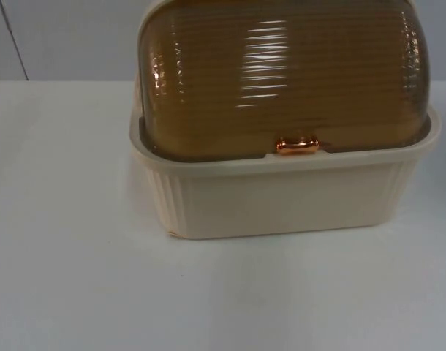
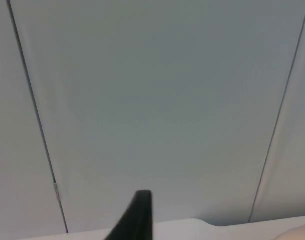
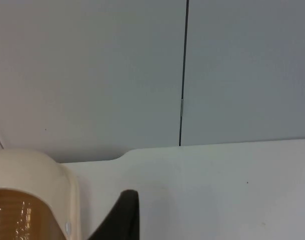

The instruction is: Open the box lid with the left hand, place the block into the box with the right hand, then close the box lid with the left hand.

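Cream box sits at table centre toward 12 o'clock, amber lid down, copper handle facing 6 o'clock, likely for an easy front lift. Left gripper faces the partition wall, waiting; right gripper is raised beside the box. Cannot tell either claw's spread.

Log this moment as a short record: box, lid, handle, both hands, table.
box: cream ribbed box standing on the white table, in front of the grey partition wall
lid: amber see-through domed lid, shut down onto the box rim
handle: small copper-coloured handle at the lid's front edge, untouched
left hand: left hand faces the partition wall, away from the box
right hand: right hand is beside the box's end, not touching it
task stage: lid not yet opened
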Controlling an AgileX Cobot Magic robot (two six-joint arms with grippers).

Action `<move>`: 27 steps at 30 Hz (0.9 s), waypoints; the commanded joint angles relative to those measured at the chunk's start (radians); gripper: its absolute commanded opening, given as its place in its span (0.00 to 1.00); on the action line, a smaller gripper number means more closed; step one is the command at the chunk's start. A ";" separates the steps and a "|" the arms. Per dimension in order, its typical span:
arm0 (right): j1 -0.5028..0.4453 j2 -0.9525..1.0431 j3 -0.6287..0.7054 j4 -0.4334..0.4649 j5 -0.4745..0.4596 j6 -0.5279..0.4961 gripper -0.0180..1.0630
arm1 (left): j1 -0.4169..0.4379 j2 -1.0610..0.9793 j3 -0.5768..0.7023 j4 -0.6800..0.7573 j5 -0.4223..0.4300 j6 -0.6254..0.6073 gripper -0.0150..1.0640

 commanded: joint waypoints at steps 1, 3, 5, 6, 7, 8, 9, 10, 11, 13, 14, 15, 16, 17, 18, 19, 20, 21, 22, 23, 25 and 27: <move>-0.002 -0.006 -0.005 0.000 -0.002 0.003 0.97 | 0.004 -0.012 0.002 -0.020 -0.002 -0.007 0.97; -0.002 -0.006 -0.005 0.000 -0.002 0.005 0.97 | 0.004 -0.019 0.002 -0.022 -0.003 -0.007 0.97; -0.002 -0.006 -0.005 0.000 -0.002 0.011 0.97 | 0.004 -0.021 0.002 -0.032 -0.011 -0.007 0.97; -0.002 -0.006 -0.005 -0.003 -0.007 0.025 0.97 | 0.004 -0.026 0.002 -0.041 -0.015 -0.007 0.97; -0.002 -0.006 -0.005 -0.003 -0.010 0.035 0.97 | 0.004 -0.028 0.002 -0.043 -0.015 -0.007 0.97; -0.002 -0.006 -0.005 -0.003 -0.014 0.037 0.97 | 0.004 -0.032 0.002 -0.041 -0.015 -0.007 0.97; -0.002 -0.006 -0.005 -0.003 -0.014 0.037 0.97 | 0.004 -0.034 0.002 -0.034 -0.009 -0.007 0.97; -0.002 -0.006 -0.005 -0.003 -0.014 0.037 0.97 | 0.004 -0.034 0.002 -0.034 -0.009 -0.007 0.97; -0.002 -0.006 -0.005 -0.003 -0.014 0.042 0.97 | 0.004 -0.035 0.002 -0.029 -0.011 -0.005 0.97; -0.002 -0.006 -0.005 -0.003 -0.010 0.066 0.97 | 0.004 -0.035 0.002 -0.038 -0.007 -0.005 0.97; -0.002 -0.006 -0.005 -0.003 0.003 0.068 0.97 | 0.004 -0.035 0.002 -0.038 0.001 -0.005 0.97; -0.002 -0.006 -0.005 -0.003 0.003 0.068 0.97 | 0.004 -0.035 0.002 -0.038 0.001 -0.005 0.97; -0.002 -0.006 -0.005 -0.003 0.012 0.070 0.97 | 0.004 -0.035 0.002 -0.038 0.003 -0.005 0.97; -0.002 -0.006 -0.005 -0.003 0.020 0.070 0.97 | 0.004 -0.035 0.002 -0.038 0.002 -0.005 0.97; -0.002 -0.006 -0.005 -0.005 0.024 0.070 0.97 | 0.004 -0.035 0.002 -0.038 0.002 -0.005 0.97; -0.002 -0.006 -0.005 -0.007 0.027 0.070 0.97 | 0.004 -0.035 0.002 -0.038 0.008 -0.005 0.97; -0.002 -0.006 -0.005 -0.007 0.027 0.070 0.97 | 0.004 -0.035 0.002 -0.038 0.008 -0.005 0.97; -0.002 -0.006 -0.005 -0.007 0.030 0.070 0.97 | 0.004 -0.035 0.002 -0.038 0.010 -0.005 0.97; -0.002 -0.006 -0.005 -0.007 0.030 0.070 0.97 | 0.004 -0.035 0.002 -0.035 0.017 -0.005 0.97; -0.002 -0.006 -0.005 -0.007 0.033 0.070 0.97 | 0.004 -0.035 0.002 -0.035 0.022 -0.005 0.97; -0.002 -0.006 -0.005 -0.007 0.039 0.058 0.97 | 0.004 -0.035 0.002 -0.031 0.030 -0.005 0.97; -0.002 -0.006 -0.005 -0.005 0.039 0.047 0.97 | 0.004 -0.035 0.002 -0.031 0.030 -0.005 0.97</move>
